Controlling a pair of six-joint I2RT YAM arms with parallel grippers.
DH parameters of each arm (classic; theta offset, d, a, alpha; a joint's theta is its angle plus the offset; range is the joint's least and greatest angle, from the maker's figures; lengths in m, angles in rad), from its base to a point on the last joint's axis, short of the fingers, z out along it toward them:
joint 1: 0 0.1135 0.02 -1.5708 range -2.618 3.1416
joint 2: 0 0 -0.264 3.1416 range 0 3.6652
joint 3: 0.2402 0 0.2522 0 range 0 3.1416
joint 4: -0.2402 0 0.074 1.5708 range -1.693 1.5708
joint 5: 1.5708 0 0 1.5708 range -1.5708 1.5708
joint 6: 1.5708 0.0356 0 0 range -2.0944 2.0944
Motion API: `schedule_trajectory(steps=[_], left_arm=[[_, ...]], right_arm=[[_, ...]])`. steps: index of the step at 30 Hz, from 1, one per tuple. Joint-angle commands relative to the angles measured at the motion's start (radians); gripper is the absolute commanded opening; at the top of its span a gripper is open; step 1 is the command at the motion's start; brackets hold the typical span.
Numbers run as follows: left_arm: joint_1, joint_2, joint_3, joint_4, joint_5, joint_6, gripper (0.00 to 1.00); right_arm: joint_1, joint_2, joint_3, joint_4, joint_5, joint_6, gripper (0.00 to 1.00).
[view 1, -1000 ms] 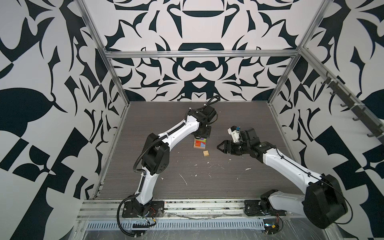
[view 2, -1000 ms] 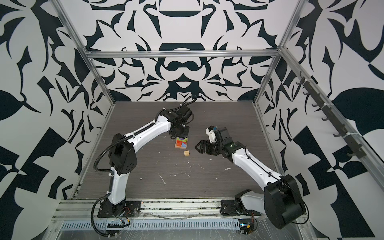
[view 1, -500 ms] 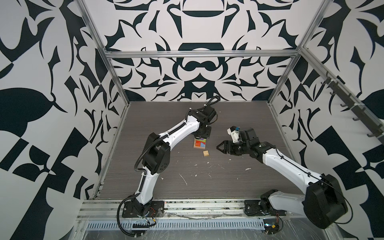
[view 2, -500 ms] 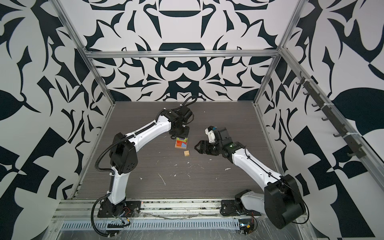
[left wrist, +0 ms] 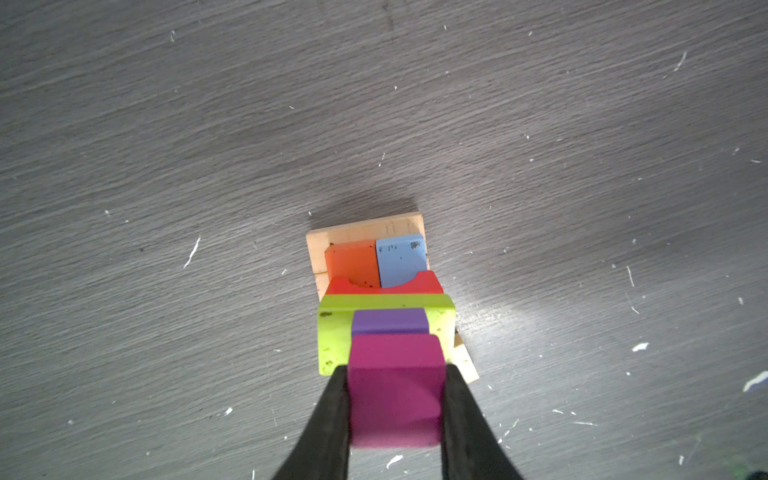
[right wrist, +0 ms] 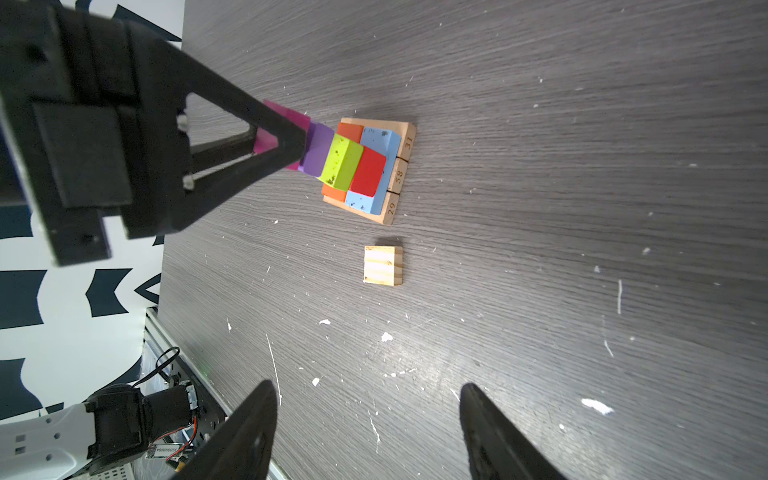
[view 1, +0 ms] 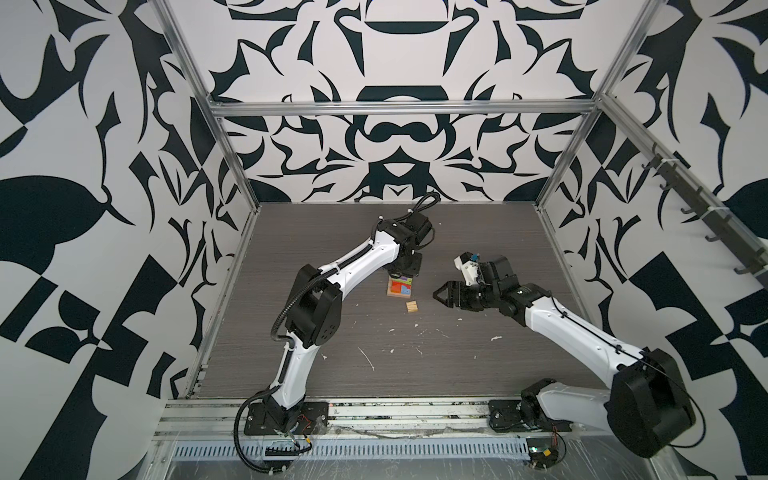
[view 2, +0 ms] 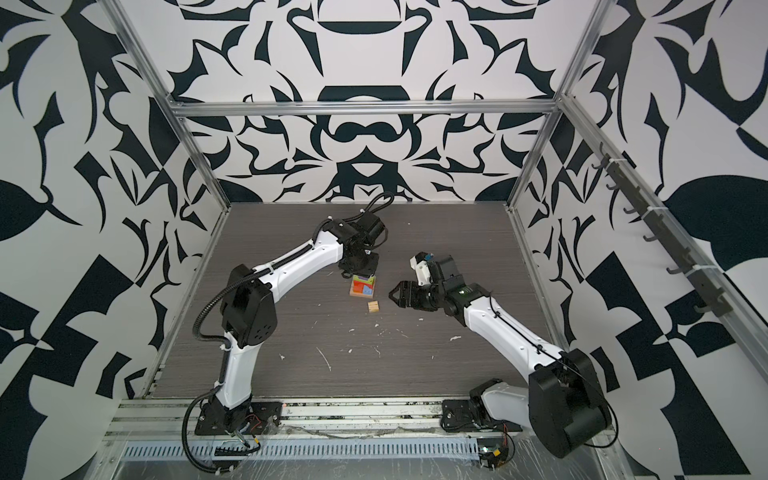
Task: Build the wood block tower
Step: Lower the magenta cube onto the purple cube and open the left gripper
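Left tool (left wrist: 395,370) clamps the magenta cube (left wrist: 395,395) over the purple cube (left wrist: 390,321) of the wood block tower (view 1: 400,287), mid-frame (lining it up to stack). Right tool (right wrist: 368,388) gapes empty toward the tan cube (right wrist: 383,265).

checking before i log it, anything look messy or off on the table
White flecks litter the table; dark specks mark the blue block and green block. One plain wood cube lies apart from the tower.

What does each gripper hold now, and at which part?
The left gripper clamps the magenta cube by two opposite side faces. The right gripper is open, holding nothing.
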Motion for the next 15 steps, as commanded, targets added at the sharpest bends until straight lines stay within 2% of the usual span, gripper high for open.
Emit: schedule_trajectory(steps=[1, 15], left_arm=[[0.006, 0.029, 0.01, -0.023, 0.012, 0.001, 0.27], [0.008, 0.035, 0.001, -0.024, 0.015, 0.001, 0.29]], right_arm=[[0.004, -0.003, 0.014, 0.01, 0.011, -0.013, 0.74], [0.004, -0.001, 0.013, 0.006, 0.011, -0.013, 0.74]])
